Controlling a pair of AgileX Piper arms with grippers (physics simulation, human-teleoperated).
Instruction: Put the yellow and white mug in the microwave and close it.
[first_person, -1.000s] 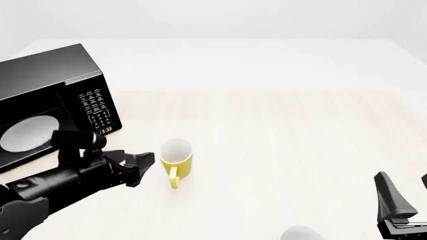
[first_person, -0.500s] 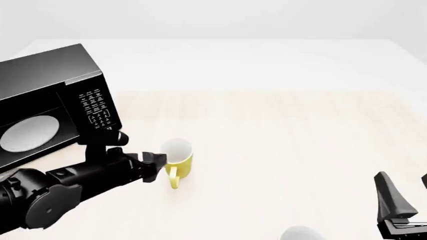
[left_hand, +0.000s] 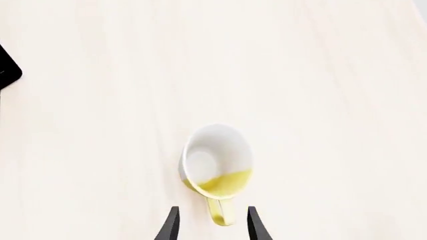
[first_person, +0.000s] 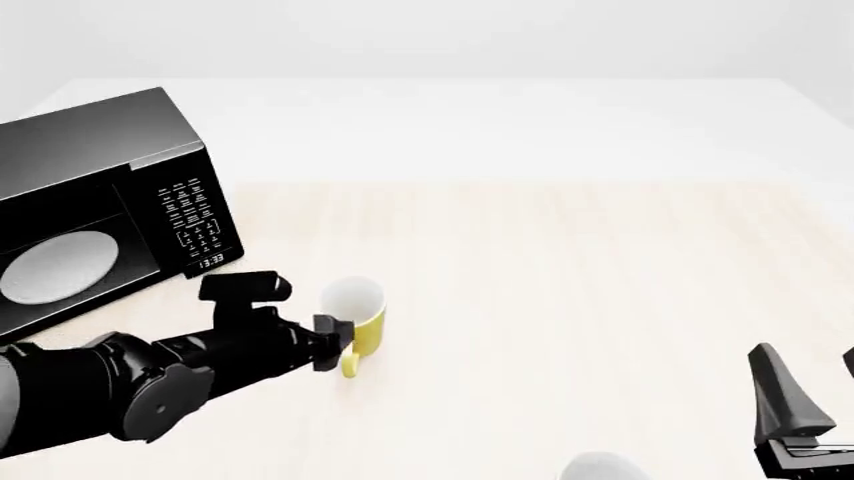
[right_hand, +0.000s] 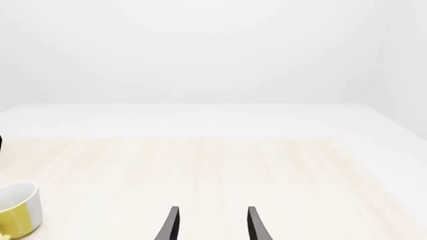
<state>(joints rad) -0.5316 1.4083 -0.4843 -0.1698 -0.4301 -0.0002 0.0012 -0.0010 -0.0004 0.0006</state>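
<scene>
Left end effector (first_person: 324, 342) is right at the small yellow mug with white interior (first_person: 354, 317): in the left wrist view its two fingers are spread and sit either side of the yellow loop handle (left_hand: 218, 213), handle between them but not pinched yet as far as I can tell. Mug stands upright on the pale wood table (first_person: 574, 290), opening up, handle pointing toward the arms' side of the table, i.e. straight back along the approach line, so the grip axis is across the handle. Left arm is clearly the nearer one; right end effector (right_hand: 210, 225) is well apart at the near right corner, fingers spread, holding nothing. Large black boxy microwave (first_person: 100, 215) sits to the left and farther back from the mug, cavity showing the round white turntable plate (first_person: 59, 266), so it looks open; the door itself I can't make out. My read: close on the handle, lift, swing left-and-back into the cavity. Table between mug and microwave front is free; watch the keypad-side corner nearest the mug. A plain white rounded object (first_person: 603, 467) lies near the right arm, out of the path.
</scene>
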